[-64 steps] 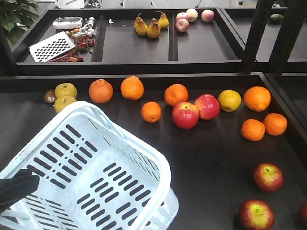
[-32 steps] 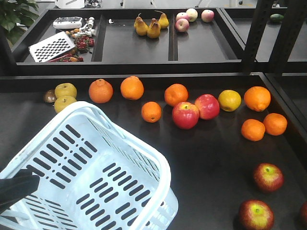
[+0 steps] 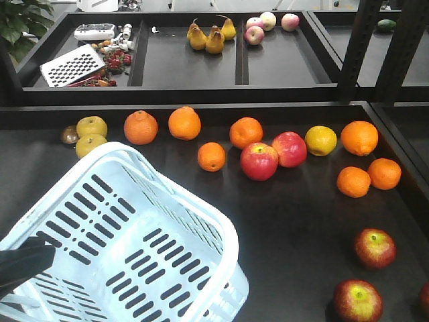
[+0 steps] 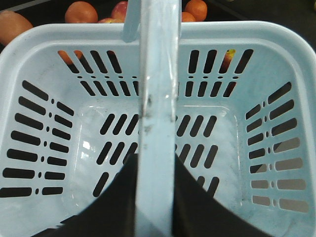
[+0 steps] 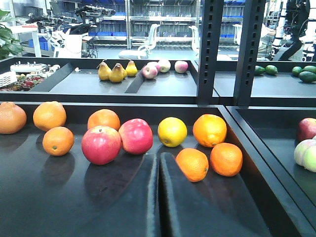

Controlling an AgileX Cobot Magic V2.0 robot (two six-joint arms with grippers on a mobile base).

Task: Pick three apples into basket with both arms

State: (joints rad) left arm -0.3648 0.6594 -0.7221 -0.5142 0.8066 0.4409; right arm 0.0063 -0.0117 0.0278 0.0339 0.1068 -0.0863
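Barely any change. The basket (image 3: 167,268) has crept a little in the front view: its near right corner sits slightly lower and further left than a second ago, so the bottom edge by the frame's lower border has pulled in a touch (tiny shift, easy to miss). The left gripper (image 3: 27,260), the black shape at the basket's left side, has stayed still over the same second, and its top edge is at the same height against the slotted wall.

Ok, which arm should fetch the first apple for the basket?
Right. The left end effector is shut on the basket handle. The right end effector is empty, and two dark apples lie on its side.
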